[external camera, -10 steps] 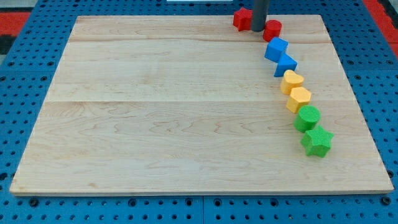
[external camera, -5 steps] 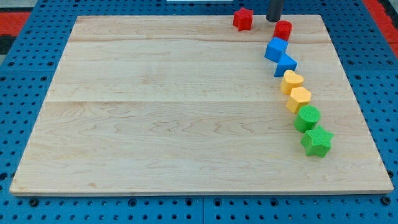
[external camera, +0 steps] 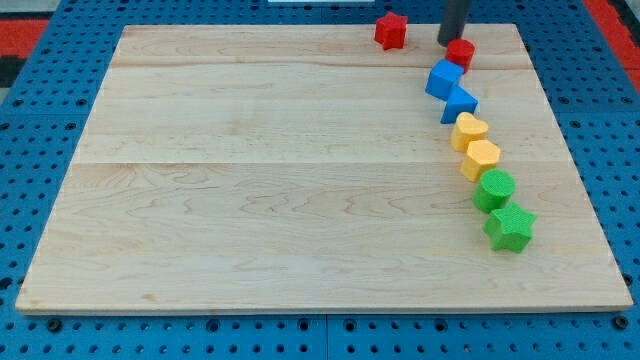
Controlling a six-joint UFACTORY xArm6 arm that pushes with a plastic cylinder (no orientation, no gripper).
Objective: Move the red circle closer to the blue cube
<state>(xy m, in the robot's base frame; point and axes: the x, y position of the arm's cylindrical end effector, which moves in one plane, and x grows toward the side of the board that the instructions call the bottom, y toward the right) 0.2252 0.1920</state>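
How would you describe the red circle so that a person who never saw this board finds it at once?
Look at the wooden board, near its top edge on the view's right, where a curved row of blocks begins. The red circle heads that row, just above the blue cube, with my tip at its upper left. The other red block, a star, stands alone further left.

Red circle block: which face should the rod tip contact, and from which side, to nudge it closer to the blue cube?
No grip here, only a push. Contact the red circle block on its upper curved side wall, coming from the view's top. My tip already sits there, at its upper-left edge. The blue cube lies just below and slightly left, so push toward the view's bottom, centred, since a round wall slips sideways off-centre.
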